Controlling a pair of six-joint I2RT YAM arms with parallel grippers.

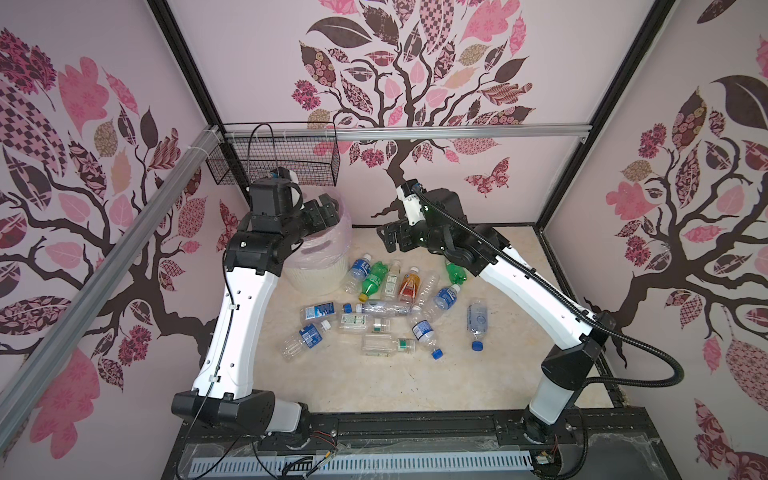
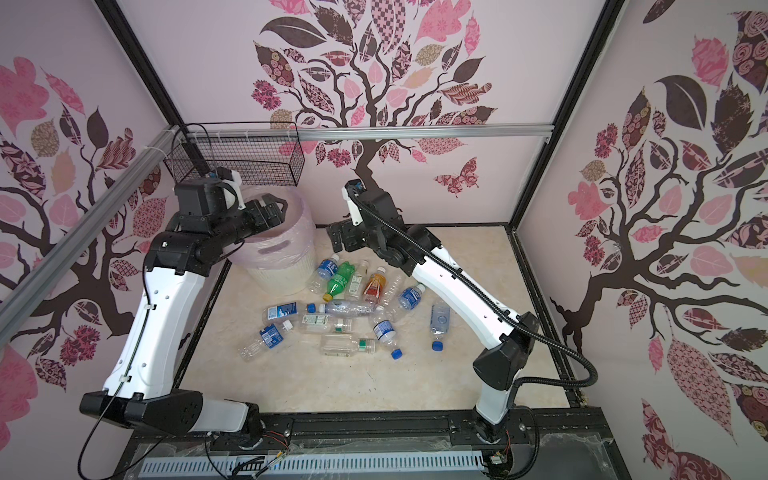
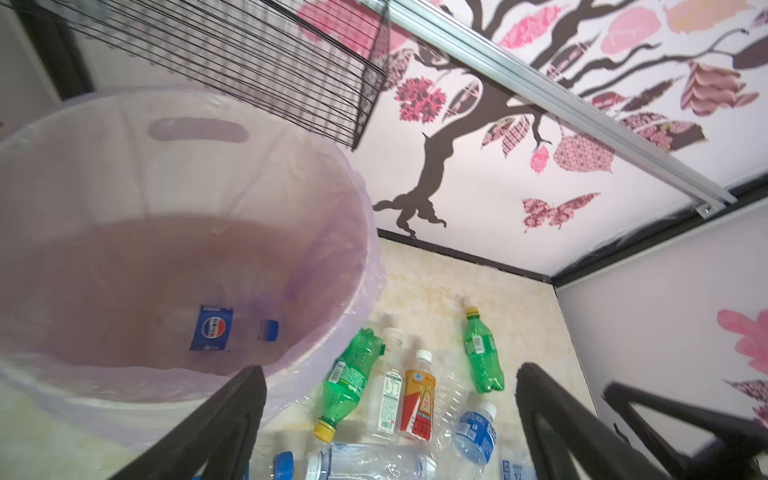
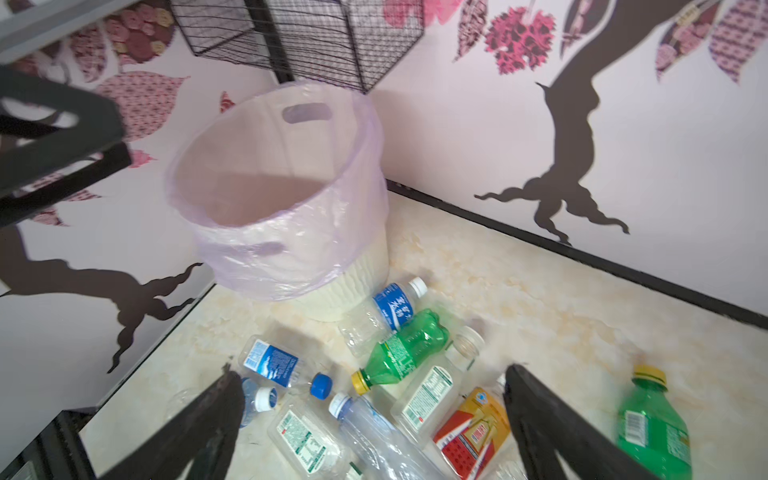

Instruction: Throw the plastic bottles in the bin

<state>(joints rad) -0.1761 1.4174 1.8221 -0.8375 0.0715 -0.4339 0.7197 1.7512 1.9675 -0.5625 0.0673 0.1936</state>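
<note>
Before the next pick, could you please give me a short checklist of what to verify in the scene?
1. Left gripper empty, fingers open: ok.
2. Right gripper empty, fingers open: ok.
3. Bin upright, liner over its rim: ok.
4. Blue-labelled bottle lying inside the bin: ok.
5. Table cleared of plastic bottles: not ok; many lie in a pile beside the bin.
6. Right gripper lined up on one bottle: cannot tell; it hangs above the table near the pile.
</note>
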